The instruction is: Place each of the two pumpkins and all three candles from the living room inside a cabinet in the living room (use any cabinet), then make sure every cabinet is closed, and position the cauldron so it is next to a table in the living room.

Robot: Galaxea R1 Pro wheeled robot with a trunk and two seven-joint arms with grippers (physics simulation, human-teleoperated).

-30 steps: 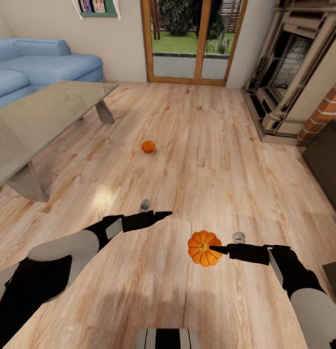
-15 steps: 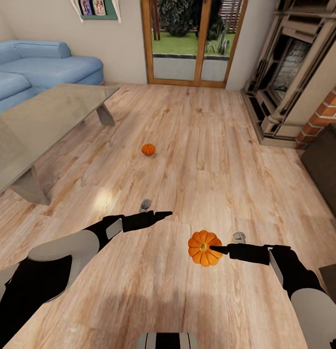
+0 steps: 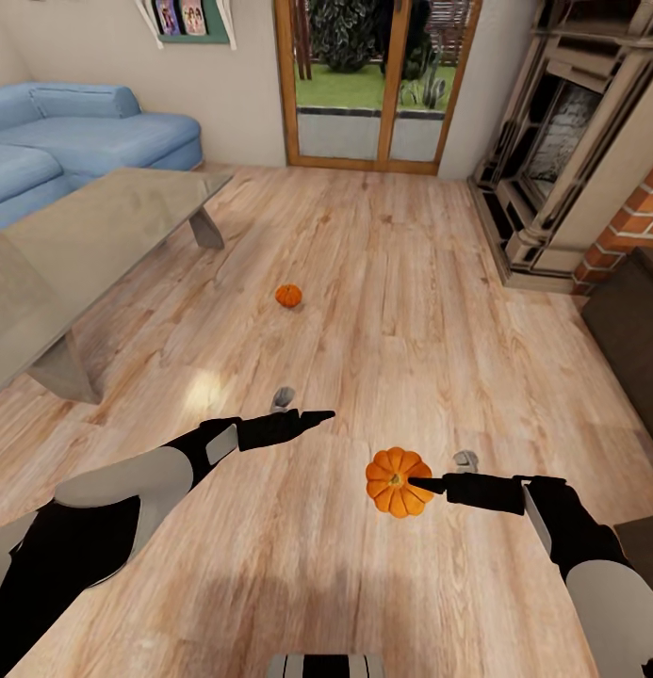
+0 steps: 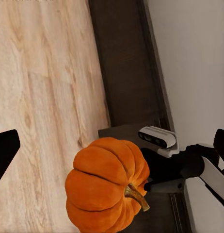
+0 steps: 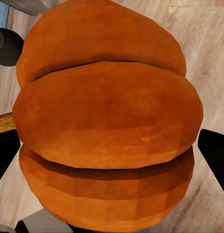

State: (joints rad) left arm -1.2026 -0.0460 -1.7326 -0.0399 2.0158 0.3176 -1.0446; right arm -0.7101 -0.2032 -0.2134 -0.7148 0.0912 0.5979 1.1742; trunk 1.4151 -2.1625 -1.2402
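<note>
Orange pumpkin (image 3: 396,481) is held clamped in the right hand (image 3: 422,486); the dark cabinet (image 3: 633,325) lies ahead to its right. A second pumpkin (image 3: 288,296) sits on the floor ahead, nearer the wide-open left hand (image 3: 318,415).

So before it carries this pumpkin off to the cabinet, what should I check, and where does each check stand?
1. Right pincer shut on the held pumpkin: ok; it sits between the fingers in the right wrist view.
2. Left pincer free: ok, open and holding nothing.
3. Second pumpkin located: ok, on the floor ahead, right of the glass table.
4. Cabinet in sight: ok, dark unit at the right edge.
5. Cabinet open to receive: cannot tell.
6. Candles located: cannot tell.
</note>
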